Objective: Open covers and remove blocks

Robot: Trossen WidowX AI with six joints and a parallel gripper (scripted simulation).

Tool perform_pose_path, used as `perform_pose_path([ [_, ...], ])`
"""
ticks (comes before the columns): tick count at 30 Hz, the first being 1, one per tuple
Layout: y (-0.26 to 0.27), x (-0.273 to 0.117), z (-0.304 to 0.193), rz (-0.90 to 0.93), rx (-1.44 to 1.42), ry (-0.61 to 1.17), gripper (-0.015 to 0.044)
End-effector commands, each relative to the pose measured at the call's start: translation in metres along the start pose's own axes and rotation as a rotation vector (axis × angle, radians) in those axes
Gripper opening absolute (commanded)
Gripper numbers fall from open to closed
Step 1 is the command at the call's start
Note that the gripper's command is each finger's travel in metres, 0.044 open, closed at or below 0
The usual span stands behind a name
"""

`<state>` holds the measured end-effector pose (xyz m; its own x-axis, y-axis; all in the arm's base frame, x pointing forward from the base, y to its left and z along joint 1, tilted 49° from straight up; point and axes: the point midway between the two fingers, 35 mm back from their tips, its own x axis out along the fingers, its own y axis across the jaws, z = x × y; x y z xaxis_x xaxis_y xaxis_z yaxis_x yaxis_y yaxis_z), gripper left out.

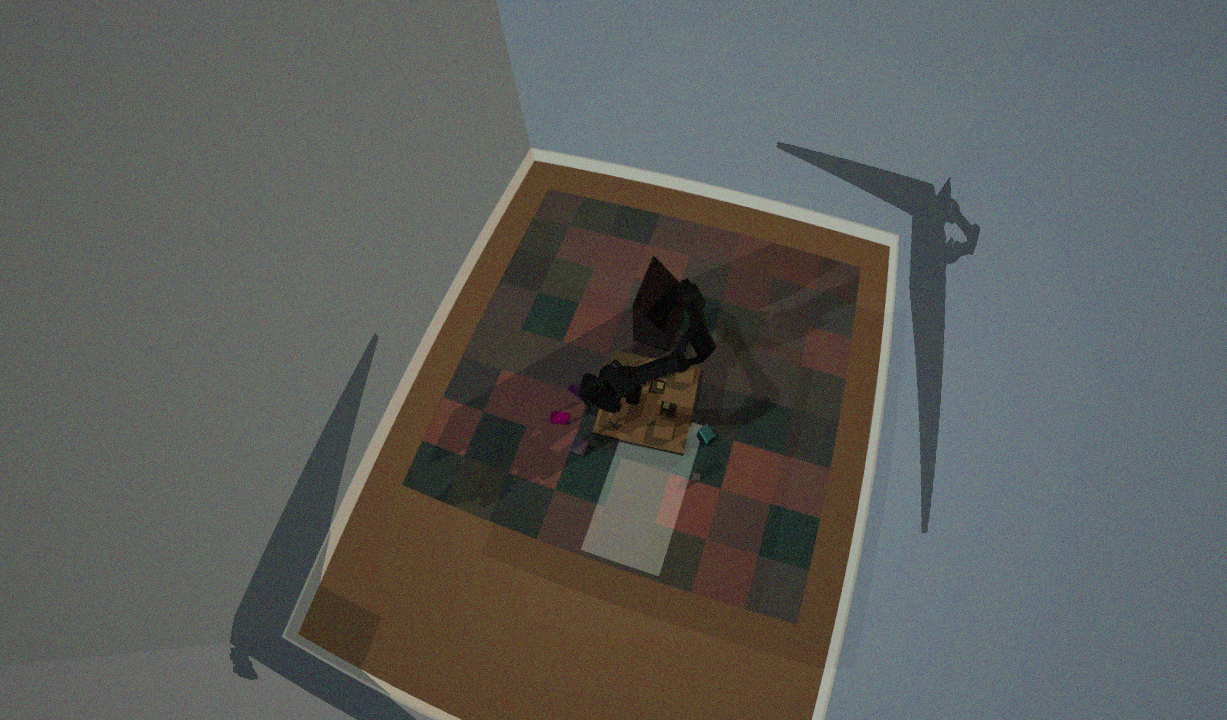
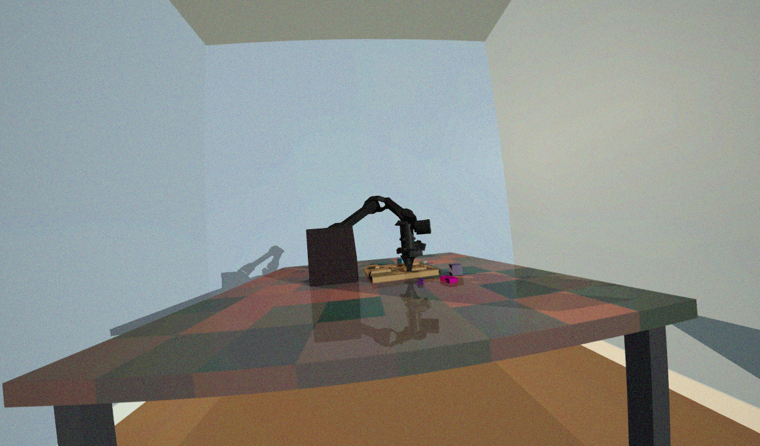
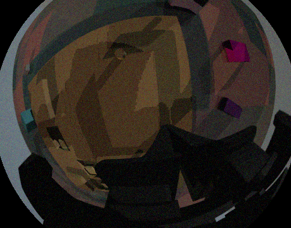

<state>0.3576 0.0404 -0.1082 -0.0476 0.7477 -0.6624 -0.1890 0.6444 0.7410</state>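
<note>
The wooden puzzle board (image 1: 629, 437) (image 2: 388, 278) (image 3: 184, 73) lies under my arm. My gripper (image 2: 409, 270) (image 3: 165, 128) is shut and empty. Its tips are down at the board's top, near the side facing the magenta block; contact is unclear. A round knob (image 3: 120, 54) stands on the board. A dark well (image 3: 55, 132) shows farther left. Off the board are a magenta block (image 1: 560, 417) (image 2: 449, 279) (image 3: 238, 52), a purple block (image 1: 574, 390) (image 2: 420, 281) (image 3: 232, 108), a lavender block (image 1: 580, 446) (image 2: 454, 269) and a teal block (image 1: 706, 434) (image 3: 28, 119). Shadow and fingers obscure the covers.
A small grey piece (image 1: 696, 477) (image 3: 27, 68) lies beyond the teal block's side of the board. A tall dark box (image 1: 655, 300) (image 2: 332, 256) stands near the arm's base. A pale rectangle (image 1: 630, 519) extends from the board across the patchwork table (image 1: 783, 537) (image 2: 249, 355).
</note>
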Motion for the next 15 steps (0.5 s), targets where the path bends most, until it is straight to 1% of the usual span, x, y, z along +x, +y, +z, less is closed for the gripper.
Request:
perform_pose_path([
  [1, 0.007, -0.001, -0.001, 0.003, 0.000, -0.004, 0.0000],
  [15, 0.021, -0.001, -0.003, 0.004, 0.000, -0.004, 0.0000],
])
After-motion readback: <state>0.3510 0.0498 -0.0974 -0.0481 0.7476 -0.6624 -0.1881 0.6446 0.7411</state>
